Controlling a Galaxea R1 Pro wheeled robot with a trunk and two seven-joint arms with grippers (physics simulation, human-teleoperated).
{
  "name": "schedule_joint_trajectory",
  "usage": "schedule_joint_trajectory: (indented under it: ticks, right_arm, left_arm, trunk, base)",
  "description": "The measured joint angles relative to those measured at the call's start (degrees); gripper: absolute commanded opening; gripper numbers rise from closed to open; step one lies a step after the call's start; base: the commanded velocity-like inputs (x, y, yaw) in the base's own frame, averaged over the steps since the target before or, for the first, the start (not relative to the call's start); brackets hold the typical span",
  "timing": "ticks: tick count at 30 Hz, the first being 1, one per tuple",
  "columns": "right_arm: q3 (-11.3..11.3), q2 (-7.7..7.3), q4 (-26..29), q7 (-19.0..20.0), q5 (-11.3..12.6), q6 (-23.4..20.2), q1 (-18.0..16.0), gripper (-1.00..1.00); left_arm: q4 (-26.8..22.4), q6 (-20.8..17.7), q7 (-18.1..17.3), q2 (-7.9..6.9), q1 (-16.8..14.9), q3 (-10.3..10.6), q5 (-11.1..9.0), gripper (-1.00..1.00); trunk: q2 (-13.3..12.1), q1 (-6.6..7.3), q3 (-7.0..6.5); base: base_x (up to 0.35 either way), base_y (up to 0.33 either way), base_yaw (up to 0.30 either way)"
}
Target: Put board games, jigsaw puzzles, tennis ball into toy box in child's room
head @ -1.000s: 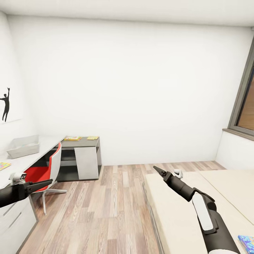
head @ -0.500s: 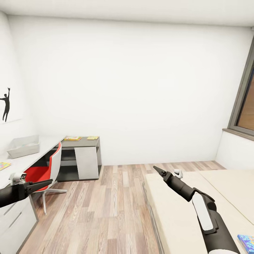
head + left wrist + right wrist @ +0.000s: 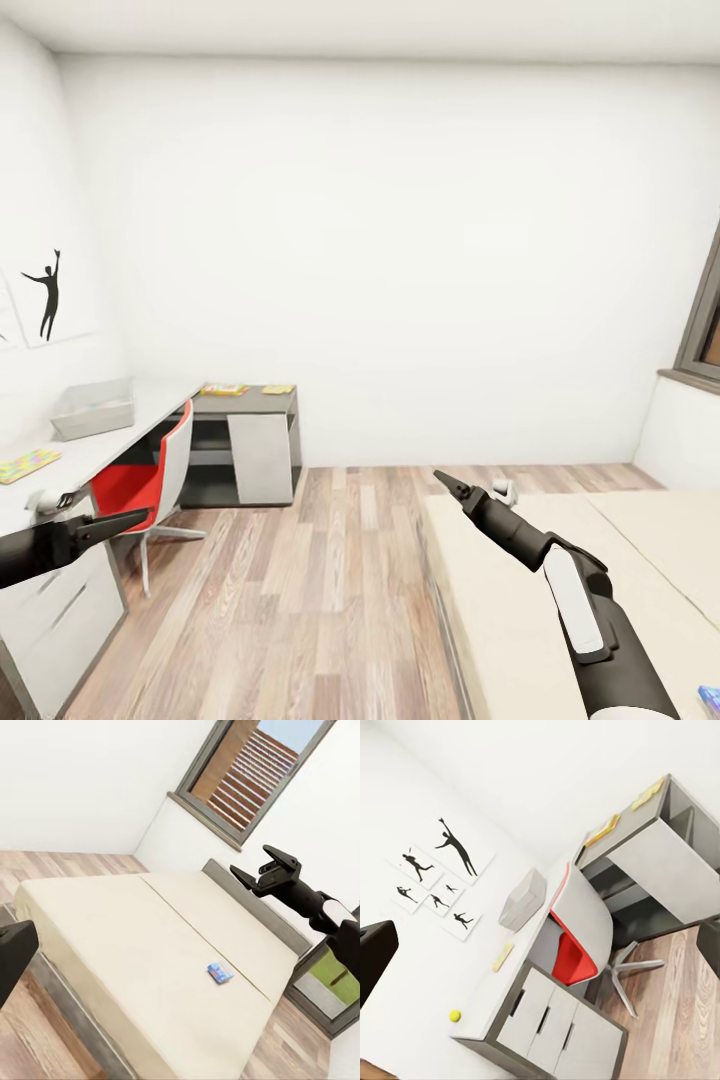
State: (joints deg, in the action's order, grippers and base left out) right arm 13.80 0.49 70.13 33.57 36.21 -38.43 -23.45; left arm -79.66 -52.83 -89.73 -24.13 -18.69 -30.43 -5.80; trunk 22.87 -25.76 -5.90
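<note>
Tucking under the table (image 3: pixel 120 445), red chair (image 3: pixel 150 480)

No lettering, number, brand or sign can be read in any view. The wall prints (image 3: pixel 435 881) carry black figure silhouettes only, without captions. The small blue game box (image 3: pixel 220 973) on the bed (image 3: pixel 135 945) shows a printed face, but it is too small to make out any words. The flat coloured items on the table (image 3: pixel 110 445), such as the puzzle square (image 3: pixel 27 464), show colour patches and no legible text.
</note>
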Motion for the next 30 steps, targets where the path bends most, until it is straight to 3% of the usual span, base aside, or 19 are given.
schedule_joint_trajectory:
  ticks: [30]
  right_arm:
    - [0.0,-0.10,0.0,0.1,0.0,0.0,0.0,1.00]
  left_arm:
    - [0.0,0.0,0.0,0.02,0.0,0.0,0.0,1.00]
  trunk:
    - [0.0,0.00,0.00]
  base:
    - [-0.008,-0.005,0.016]
